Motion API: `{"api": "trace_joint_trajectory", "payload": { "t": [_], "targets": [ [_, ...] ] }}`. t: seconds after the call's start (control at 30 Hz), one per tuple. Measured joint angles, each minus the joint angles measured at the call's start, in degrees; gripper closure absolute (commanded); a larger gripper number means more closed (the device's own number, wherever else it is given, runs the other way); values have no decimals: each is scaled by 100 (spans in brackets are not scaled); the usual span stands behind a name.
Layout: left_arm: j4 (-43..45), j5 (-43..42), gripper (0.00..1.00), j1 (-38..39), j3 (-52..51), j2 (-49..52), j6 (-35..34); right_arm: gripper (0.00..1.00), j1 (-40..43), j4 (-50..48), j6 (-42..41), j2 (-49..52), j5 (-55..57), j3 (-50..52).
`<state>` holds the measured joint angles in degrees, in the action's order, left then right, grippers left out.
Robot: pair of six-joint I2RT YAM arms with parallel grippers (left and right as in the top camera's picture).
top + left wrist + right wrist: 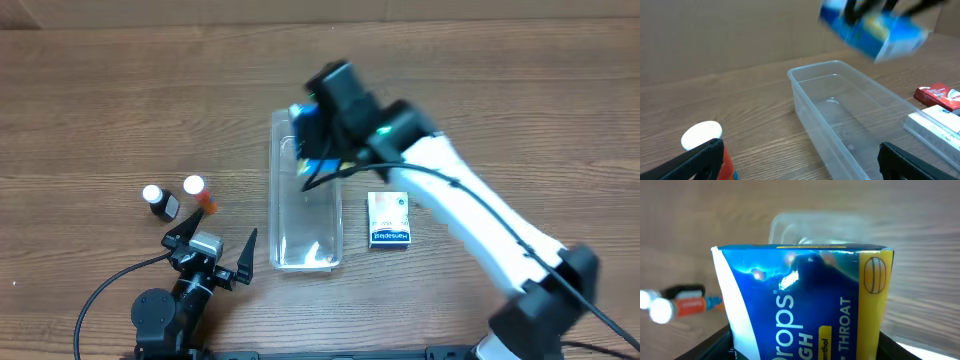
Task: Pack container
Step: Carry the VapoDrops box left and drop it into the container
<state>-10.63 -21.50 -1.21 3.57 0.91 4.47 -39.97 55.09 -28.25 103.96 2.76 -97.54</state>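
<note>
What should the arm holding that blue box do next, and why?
Probably lower it. The right tool holds the blue box in the air above the far end of the clear container, which looks empty, so the box should go down inside before release.

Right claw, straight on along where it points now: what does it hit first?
Most likely the container, near its far end. The right claw, shut on the blue box, points down over it, and the box would reach the empty floor first. Exact depth is unclear.
</note>
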Motion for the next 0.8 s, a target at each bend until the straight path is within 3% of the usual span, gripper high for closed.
{"api": "trace_joint_trajectory", "payload": {
  "t": [0.27,0.43,0.47,0.53,0.57,0.8],
  "targets": [
    [0,0,0,0,0,0,0,32,-61,-474,-131,1204,-85,387],
    [0,0,0,0,0,0,-2,32,-63,-973,-157,1373,-151,409],
    [0,0,0,0,0,0,0,30,-61,-1071,-155,1370,-157,409],
    [0,0,0,0,0,0,0,7,-61,-1246,-168,1373,-205,409],
    [0,0,0,0,0,0,0,2,-63,-1290,-181,1370,-229,409],
    [0,0,0,0,0,0,0,2,-61,-1451,-275,1370,-254,380]
  ]
}}
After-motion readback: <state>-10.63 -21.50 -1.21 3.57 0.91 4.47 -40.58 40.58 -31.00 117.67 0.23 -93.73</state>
